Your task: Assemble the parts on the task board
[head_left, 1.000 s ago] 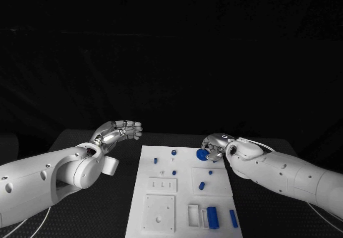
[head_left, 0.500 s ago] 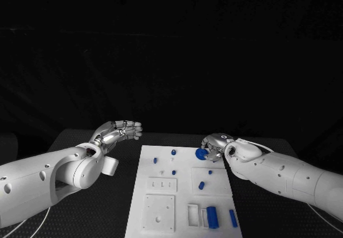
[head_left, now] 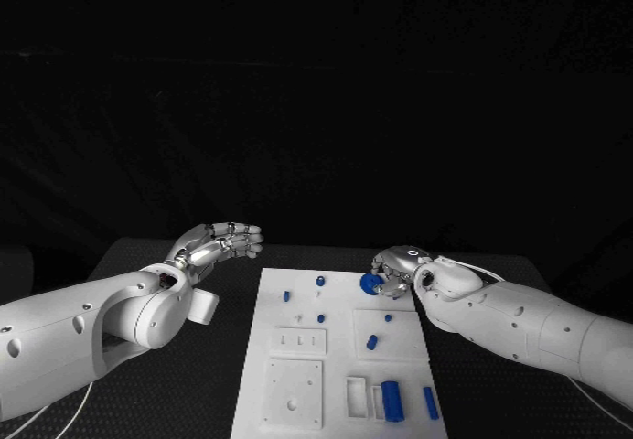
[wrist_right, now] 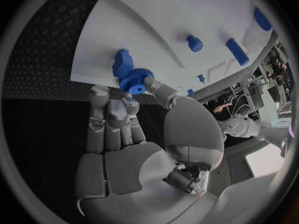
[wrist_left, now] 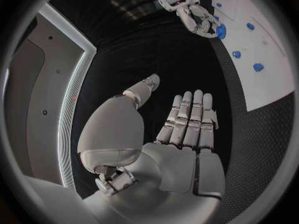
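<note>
At the board's (head_left: 306, 366) far right corner, the right hand (head_left: 396, 273) pinches a small blue gear (wrist_right: 136, 79) in its fingers (wrist_right: 113, 115); it looks light, rigid and slick, best held by its toothed rim. The left hand (head_left: 218, 243) hovers open, holding nothing, over the dark textured worktop (head_left: 198, 384).

Dim scene against deep black surroundings, the pale surfaces lit from above; both wrist views bend straight edges strongly.

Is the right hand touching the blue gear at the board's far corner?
Touching. In the right wrist view the right hand has its fingertips and thumb closed on the blue gear above the task board.
</note>
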Controlling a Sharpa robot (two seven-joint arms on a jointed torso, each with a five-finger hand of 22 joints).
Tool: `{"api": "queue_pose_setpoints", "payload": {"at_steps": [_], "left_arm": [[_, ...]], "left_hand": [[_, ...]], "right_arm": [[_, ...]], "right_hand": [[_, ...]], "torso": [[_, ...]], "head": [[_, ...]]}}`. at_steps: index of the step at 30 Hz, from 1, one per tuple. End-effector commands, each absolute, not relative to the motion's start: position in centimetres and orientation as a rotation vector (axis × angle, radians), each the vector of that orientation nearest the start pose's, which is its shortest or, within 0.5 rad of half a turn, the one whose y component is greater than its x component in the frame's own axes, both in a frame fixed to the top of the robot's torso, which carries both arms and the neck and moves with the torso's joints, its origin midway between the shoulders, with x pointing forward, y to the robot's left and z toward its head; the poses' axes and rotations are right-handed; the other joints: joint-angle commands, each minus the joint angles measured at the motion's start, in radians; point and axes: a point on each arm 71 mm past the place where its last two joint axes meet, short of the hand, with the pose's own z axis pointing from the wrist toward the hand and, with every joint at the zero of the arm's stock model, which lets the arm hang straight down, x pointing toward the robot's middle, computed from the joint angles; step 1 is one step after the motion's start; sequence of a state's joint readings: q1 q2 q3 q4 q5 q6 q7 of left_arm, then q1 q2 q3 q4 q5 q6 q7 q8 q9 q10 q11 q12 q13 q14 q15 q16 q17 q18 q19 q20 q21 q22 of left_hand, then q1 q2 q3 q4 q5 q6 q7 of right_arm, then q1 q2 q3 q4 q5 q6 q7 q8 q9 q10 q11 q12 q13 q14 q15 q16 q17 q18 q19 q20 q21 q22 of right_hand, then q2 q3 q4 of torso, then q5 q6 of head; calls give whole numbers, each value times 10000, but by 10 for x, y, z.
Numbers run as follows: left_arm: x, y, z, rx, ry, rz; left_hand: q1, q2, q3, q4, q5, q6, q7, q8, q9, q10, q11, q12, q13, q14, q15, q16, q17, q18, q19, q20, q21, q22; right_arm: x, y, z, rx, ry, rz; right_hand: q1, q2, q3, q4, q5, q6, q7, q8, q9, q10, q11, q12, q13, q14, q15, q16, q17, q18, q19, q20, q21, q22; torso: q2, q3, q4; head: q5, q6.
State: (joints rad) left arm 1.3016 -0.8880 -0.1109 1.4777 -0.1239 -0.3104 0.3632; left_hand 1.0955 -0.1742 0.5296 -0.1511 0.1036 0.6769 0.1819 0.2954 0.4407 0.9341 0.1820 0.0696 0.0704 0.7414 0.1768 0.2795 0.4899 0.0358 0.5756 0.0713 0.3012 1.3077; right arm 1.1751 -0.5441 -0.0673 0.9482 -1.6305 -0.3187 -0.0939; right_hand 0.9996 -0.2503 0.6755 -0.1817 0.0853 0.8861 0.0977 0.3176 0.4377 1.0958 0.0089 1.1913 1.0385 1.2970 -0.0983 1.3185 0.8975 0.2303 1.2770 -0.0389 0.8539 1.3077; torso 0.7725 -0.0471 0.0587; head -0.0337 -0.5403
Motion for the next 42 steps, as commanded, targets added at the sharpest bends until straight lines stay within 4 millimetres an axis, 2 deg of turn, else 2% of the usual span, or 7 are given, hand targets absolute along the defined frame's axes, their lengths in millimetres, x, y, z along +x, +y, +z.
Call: {"api": "queue_pose_setpoints", "payload": {"at_steps": [1, 13, 23, 28, 32, 35, 42], "left_arm": [[505, 243, -155, -9423, 14336, -14248], [505, 243, -155, -9427, 14351, -14253], [505, 244, -154, -9434, 14310, -14212], [505, 246, -154, -9439, 14271, -14174], [505, 247, -154, -9445, 14249, -14149], [505, 247, -154, -9450, 14245, -14136], [505, 247, -154, -9451, 14238, -14130]], "left_hand": [[25, 120, -29, -20, 63, 30, 213, 37, 17, 98, 10, 41, 13, 49, -31, 63, -8, -111, 58, 2, -10, 214], [41, 136, -31, -38, 69, 30, 218, 42, 21, 105, 20, 37, 11, 54, -27, 67, -9, -104, 68, 5, -10, 213], [76, 168, -29, -72, 85, 34, 226, 52, 26, 120, 29, 34, 10, 64, -23, 73, -10, -90, 84, 8, -9, 212], [81, 184, -32, -81, 93, 42, 230, 59, 30, 128, 31, 34, 10, 70, -22, 77, -11, -85, 92, 10, -9, 212], [86, 188, -34, -90, 97, 45, 231, 63, 32, 133, 29, 33, 10, 73, -23, 79, -11, -82, 98, 11, -8, 212], [87, 190, -35, -93, 99, 46, 231, 65, 33, 135, 29, 33, 10, 74, -23, 79, -12, -81, 100, 11, -8, 211], [91, 194, -38, -101, 104, 48, 232, 68, 34, 140, 28, 33, 9, 76, -23, 81, -12, -77, 106, 12, -8, 211]], "right_arm": [[560, -218, -257, -2833, 17677, 2539], [559, -215, -253, -2922, 17146, 2451], [553, -211, -245, -3370, 16067, 2114], [546, -206, -236, -3582, 15150, 1996], [543, -201, -226, -3699, 14526, 1951], [540, -196, -219, -3708, 14167, 2028], [531, -169, -210, -4137, 13694, 2560]], "right_hand": [[-111, 32, -51, -3, 51, 590, 212, -46, -18, -49, -29, 7, 13, 12, -48, -53, 13, 315, -83, -7, 47, 188], [219, 309, 363, 107, -286, 873, 132, 85, 50, 22, -102, -10, 11, 44, -111, -96, 72, 315, -82, -26, 55, 174], [319, 361, 686, 246, -309, 1147, 43, 206, 124, 165, -185, 3, 9, 76, -185, -104, 129, 315, -47, -20, 109, 187], [323, 276, 765, 305, -331, 1184, 23, 217, 138, 208, -203, 0, 7, 84, -205, -101, 152, 315, -28, -25, 129, 187], [357, 2, 992, 495, -362, 1231, -1, 236, 172, 268, -231, -19, -1, 94, -230, -97, 195, 315, 11, -47, 159, 179], [372, -71, 1062, 558, -366, 1241, -8, 244, 187, 289, -237, -25, -3, 96, -236, -94, 210, 315, 23, -55, 171, 179], [413, -232, 1211, 688, -367, 1255, -19, 259, 219, 340, -248, -45, -13, 99, -246, -92, 241, 315, 44, -74, 195, 177]], "torso": [[-1, 6, -4], [-3, 3, -9], [-5, 5, -6], [-8, 7, -21], [-9, 11, -28], [-9, 7, -18], [-9, 3, -17]], "head": [[9, -11], [1, -1], [-12, -3], [-3, 9], [8, 20], [9, 24], [33, 45]]}}
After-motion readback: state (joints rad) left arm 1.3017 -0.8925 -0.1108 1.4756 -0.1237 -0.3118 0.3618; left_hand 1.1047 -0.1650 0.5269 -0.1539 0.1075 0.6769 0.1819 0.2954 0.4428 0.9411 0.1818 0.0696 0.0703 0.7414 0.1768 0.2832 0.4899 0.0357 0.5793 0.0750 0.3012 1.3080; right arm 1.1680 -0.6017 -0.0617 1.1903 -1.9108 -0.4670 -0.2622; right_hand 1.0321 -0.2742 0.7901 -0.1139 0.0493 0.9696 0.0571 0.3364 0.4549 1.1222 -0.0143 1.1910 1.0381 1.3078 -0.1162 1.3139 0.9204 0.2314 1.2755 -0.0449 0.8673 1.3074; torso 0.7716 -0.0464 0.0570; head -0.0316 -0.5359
